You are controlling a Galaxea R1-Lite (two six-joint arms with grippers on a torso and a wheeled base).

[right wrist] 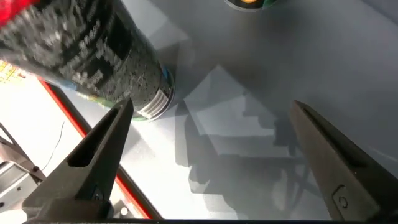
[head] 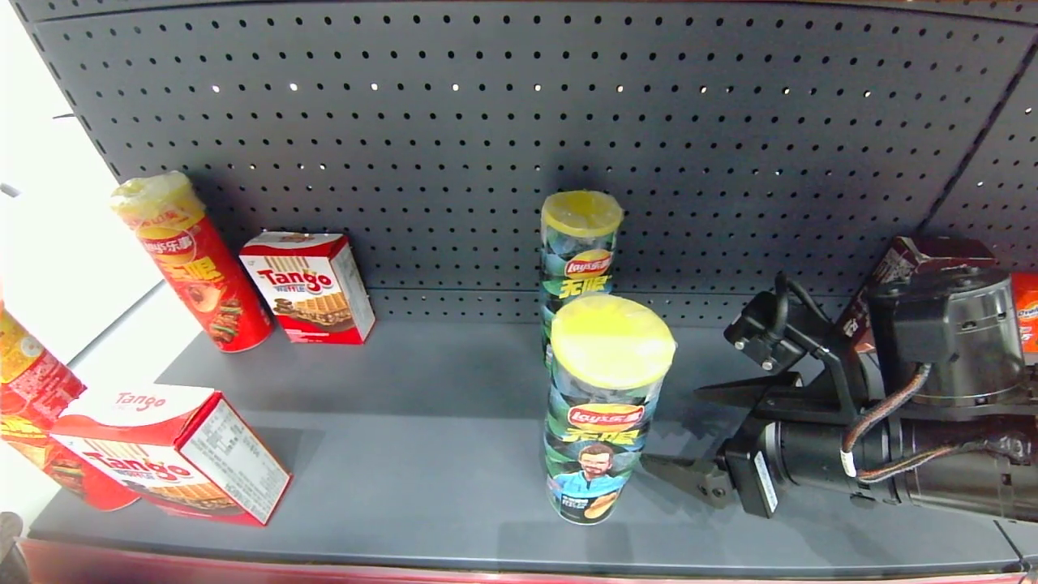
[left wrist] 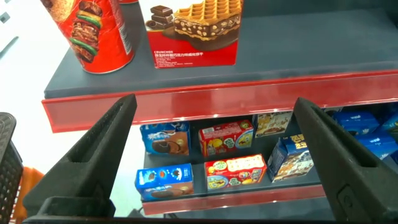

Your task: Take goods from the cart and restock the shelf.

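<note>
Two green chip cans with yellow lids stand mid-shelf, the front can [head: 604,405] before the rear can [head: 580,243]. My right gripper [head: 675,430] lies low over the grey shelf [head: 422,422], just right of the front can, open, with nothing between its fingers. In the right wrist view the gripper [right wrist: 211,158] is open above the shelf surface, and the front can [right wrist: 99,56] stands just past one fingertip. My left gripper [left wrist: 214,165] is open and empty, out in front of and below the shelf's red front edge [left wrist: 217,93].
A red chip can [head: 199,264] and a waffle box [head: 312,284] stand at the back left; another waffle box [head: 174,458] and red can [head: 32,389] sit at the front left. Boxes [head: 916,268] stand behind my right arm. Lower shelves [left wrist: 230,165] hold small boxes. A dark mesh basket [left wrist: 7,168] is nearby.
</note>
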